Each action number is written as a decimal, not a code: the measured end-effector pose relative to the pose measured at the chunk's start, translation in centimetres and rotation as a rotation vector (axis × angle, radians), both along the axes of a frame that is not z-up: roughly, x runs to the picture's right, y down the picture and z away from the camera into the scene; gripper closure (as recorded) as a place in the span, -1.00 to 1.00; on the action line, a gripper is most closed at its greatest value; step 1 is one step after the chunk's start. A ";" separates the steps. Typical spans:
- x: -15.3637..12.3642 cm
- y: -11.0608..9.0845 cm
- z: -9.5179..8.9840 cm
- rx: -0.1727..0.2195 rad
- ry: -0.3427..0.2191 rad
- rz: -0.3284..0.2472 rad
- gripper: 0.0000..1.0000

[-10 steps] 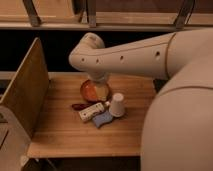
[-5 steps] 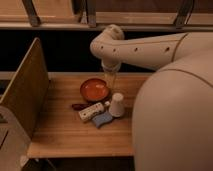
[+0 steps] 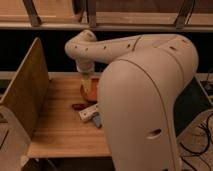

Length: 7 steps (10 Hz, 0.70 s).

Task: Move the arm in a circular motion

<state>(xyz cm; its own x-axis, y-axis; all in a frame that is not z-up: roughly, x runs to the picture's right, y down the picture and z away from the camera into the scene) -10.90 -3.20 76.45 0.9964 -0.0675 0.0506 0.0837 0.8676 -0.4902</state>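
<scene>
The smooth cream-white jointed robot arm (image 3: 145, 90) is filling the right half of the view. Its thick near segment is bulging far wider than half a second ago and is now covering the right part of the light wooden table (image 3: 57, 137), including the small white cup that was showing there. From that bulk the upper link is reaching up and left to a rounded elbow on the far side, then dropping straight down. The elbow and the downward link are sitting further left than half a second ago, back close to where they were a second ago.

The table's near edge and left half are lying open. Bare wood is showing between the arm and the tall brown wooden side panel (image 3: 25, 95), which is standing upright along the left edge. Beyond the far edge a dark gap is showing under a pale wooden rail (image 3: 50, 24).

The gripper (image 3: 88, 84) is hanging at the end of the downward link, seemingly above the table at a height I cannot tell, in the view in front of the round orange bowl (image 3: 84, 96), whose right side the arm is hiding. Whether the gripper is wide or narrow, I cannot tell.

Nearer than the bowl, a white rectangular packet (image 3: 88, 113) is lying flat. A small dark red object (image 3: 78, 106) is lying just to its left, and a small blue item (image 3: 96, 121) is touching its near right corner at the arm's edge.
</scene>
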 end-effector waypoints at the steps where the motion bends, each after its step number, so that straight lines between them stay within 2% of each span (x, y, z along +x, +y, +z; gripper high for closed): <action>1: -1.5 1.0 -1.0 -0.024 -0.031 -0.035 -0.60; 2: -2.6 2.6 -2.5 -0.059 -0.050 -0.075 -0.60; 4: -1.8 4.7 -4.1 -0.093 -0.015 -0.105 -0.60; 5: 0.2 5.8 -5.0 -0.109 0.041 -0.101 -0.60; 7: 4.0 6.5 -6.1 -0.102 0.144 -0.049 -0.60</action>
